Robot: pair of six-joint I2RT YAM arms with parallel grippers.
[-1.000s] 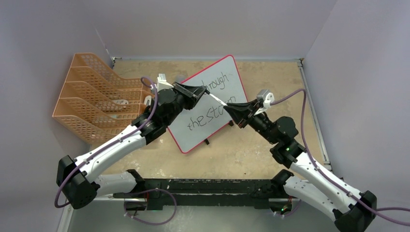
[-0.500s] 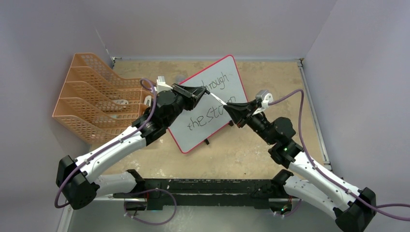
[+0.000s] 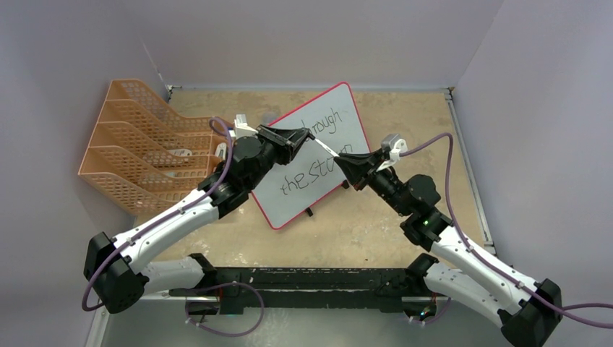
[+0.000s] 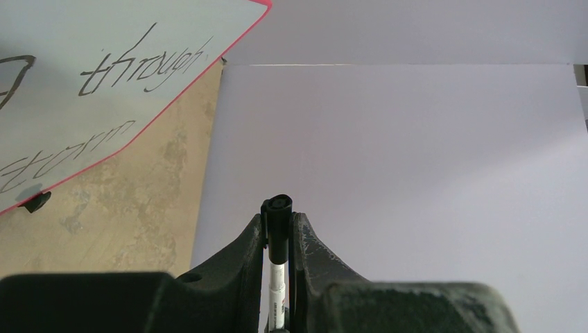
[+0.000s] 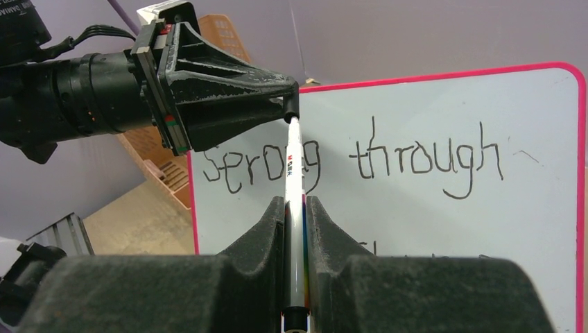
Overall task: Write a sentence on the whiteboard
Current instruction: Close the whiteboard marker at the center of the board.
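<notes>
The whiteboard [image 3: 300,195] with a red-pink frame lies slanted on the table. The sentence [image 3: 307,176] is on it in black letters, and "through" reads clearly in the left wrist view [image 4: 142,62] and the right wrist view [image 5: 423,156]. A white marker [image 3: 323,149] spans the gap between both grippers, above the board. My left gripper [image 3: 307,137] is shut on the marker's black cap [image 4: 279,215]. My right gripper [image 3: 340,160] is shut on the marker's white barrel [image 5: 294,159]. The cap sits on the barrel's end. Both arms hide parts of the writing.
An orange mesh file rack [image 3: 144,148] stands at the left, close behind my left arm. The board's small black foot [image 3: 309,212] sticks out at its near edge. Grey walls enclose the table on three sides.
My right gripper has edged slightly left, toward my left gripper. The marker stays held by both. The board has not moved.
</notes>
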